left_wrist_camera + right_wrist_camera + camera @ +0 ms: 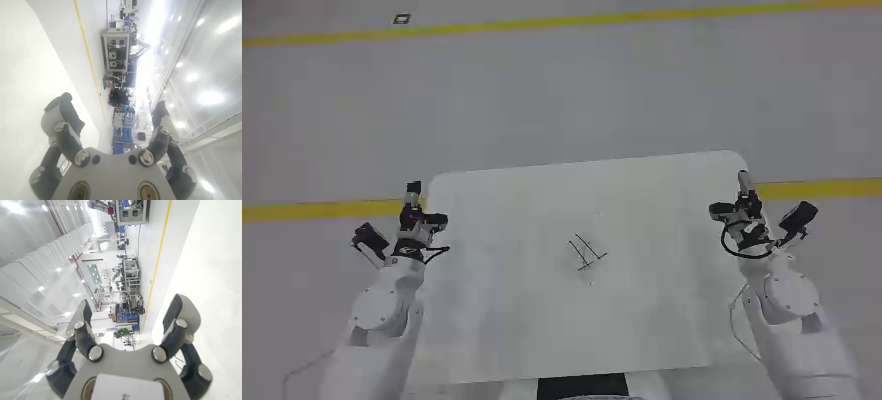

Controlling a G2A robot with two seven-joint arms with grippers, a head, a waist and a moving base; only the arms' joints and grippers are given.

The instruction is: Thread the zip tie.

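From above, we see the zip tie (587, 252) lying flat a little toward 3 o'clock from the middle of the tabletop (502, 310). It is a small cluster of thin dark strips crossed over one another, too fine for us to count. It lies loose on the bare surface, not in any tray or box. The left arm (392, 295) stands at the 9 o'clock edge and the right arm (787, 300) at the 3 o'clock edge, both well apart from the tie. We judge this a ready posture: with the arms out at the sides, the middle stays open to the overhead camera and either arm can come in. Threading has not begun. In the left wrist view, the left jaws stand spread wide with nothing between them. They point past the rounded edge of the tabletop (28, 56) toward the yellow floor line (88, 56) and the workshop beyond. In the right wrist view, the right jaws are likewise wide apart and hold nothing, aimed along the tabletop's edge (217, 266) into the room. We judge that so thin and flat a tie calls for a low, careful pinch.
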